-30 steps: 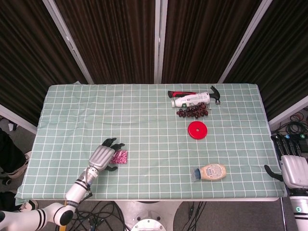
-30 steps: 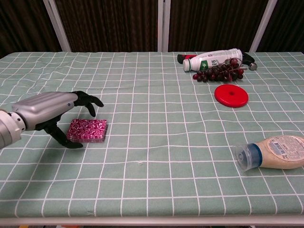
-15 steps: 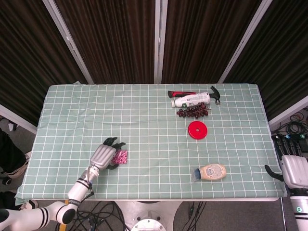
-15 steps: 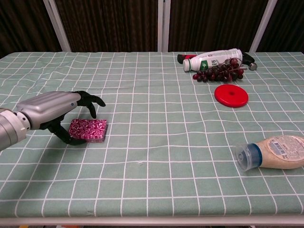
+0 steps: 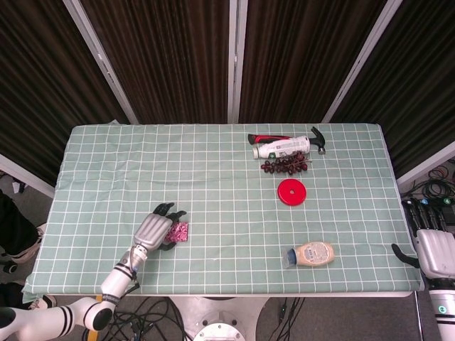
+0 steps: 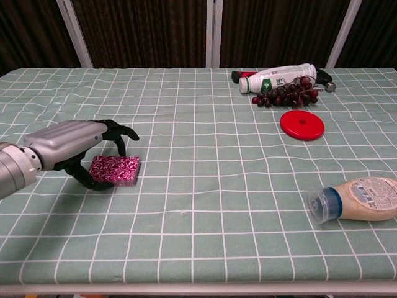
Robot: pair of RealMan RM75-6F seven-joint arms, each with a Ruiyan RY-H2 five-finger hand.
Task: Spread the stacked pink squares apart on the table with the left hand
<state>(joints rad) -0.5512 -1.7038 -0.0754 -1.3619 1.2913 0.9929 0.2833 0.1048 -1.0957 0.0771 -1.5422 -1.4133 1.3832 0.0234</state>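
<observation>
The stacked pink squares (image 6: 118, 169) lie in one neat pile on the green checked tablecloth (image 6: 205, 186), front left. My left hand (image 6: 74, 146) arches over the pile's left half, dark fingers (image 6: 121, 132) spread above its far edge and the thumb low at its near-left corner. I cannot tell whether any finger touches it. In the head view the left hand (image 5: 153, 229) covers part of the pink squares (image 5: 180, 231). My right hand (image 5: 432, 249) hangs off the table's right edge, fingers apart, holding nothing.
At the back right lie a hammer (image 6: 327, 81), a white bottle (image 6: 279, 77) and dark grapes (image 6: 285, 93). A red disc (image 6: 301, 125) sits in front of them. A mayonnaise bottle (image 6: 356, 198) lies on its side at the front right.
My left hand has crept slightly right over the pile, and its thumb has come in against the pile's near-left corner. The pile has not moved.
</observation>
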